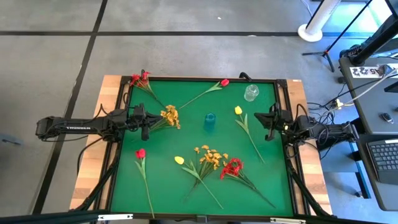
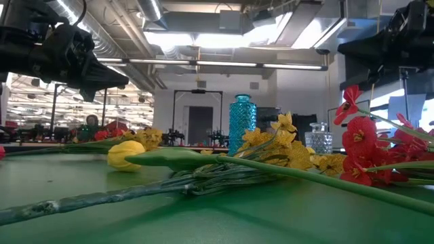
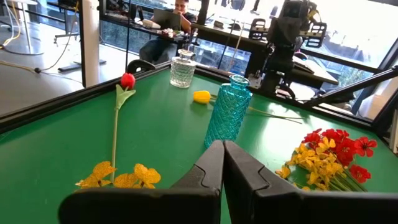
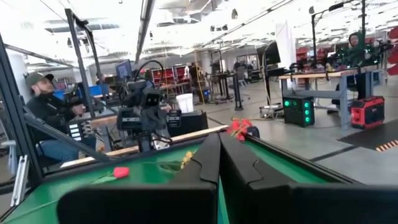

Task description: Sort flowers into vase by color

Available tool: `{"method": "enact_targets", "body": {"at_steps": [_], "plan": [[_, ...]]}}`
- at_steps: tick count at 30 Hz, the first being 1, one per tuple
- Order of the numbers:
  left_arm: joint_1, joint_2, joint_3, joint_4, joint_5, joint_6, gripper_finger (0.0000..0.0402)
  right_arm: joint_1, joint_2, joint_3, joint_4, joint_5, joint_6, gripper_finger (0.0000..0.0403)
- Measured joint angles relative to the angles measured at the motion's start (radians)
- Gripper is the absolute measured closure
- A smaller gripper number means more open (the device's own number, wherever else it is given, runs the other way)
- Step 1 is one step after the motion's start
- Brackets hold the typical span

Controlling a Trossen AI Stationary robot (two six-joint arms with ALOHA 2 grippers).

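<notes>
Flowers lie flat on the green mat (image 1: 186, 140): a red cluster (image 1: 140, 79) and a red tulip (image 1: 224, 82) far, a yellow-orange cluster (image 1: 170, 116) at the left, a yellow tulip (image 1: 238, 111), and near the front a red tulip (image 1: 141, 153), a yellow tulip (image 1: 179, 160), a yellow-orange cluster (image 1: 211, 155) and a red cluster (image 1: 232, 167). A blue vase (image 1: 210, 121) stands upright mid-table, a clear glass vase (image 1: 251, 93) behind it. My left gripper (image 1: 149, 118) hangs shut above the mat's left side, beside the yellow-orange cluster. My right gripper (image 1: 264, 119) hangs shut at the right side.
A raised dark rim (image 1: 205, 79) frames the mat on the wooden table. Bare mat lies between the blue vase and the front flowers. Beyond the table, people sit at desks (image 3: 168, 25), and stands and cables (image 1: 323, 37) are on the floor at the far right.
</notes>
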Motion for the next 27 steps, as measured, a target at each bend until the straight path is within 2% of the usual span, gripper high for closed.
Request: {"method": "enact_targets", "body": {"at_steps": [13,27], "plan": [[0.0,0.0,0.0,0.0,0.0,0.0,0.0399,0.0,0.0,0.0,-0.072,0.0,-0.001,0.0397],[0.0,0.0,0.0,0.0,0.0,0.0,0.0399,0.0,0.0,0.0,-0.068,0.0,-0.001,0.0397]]}}
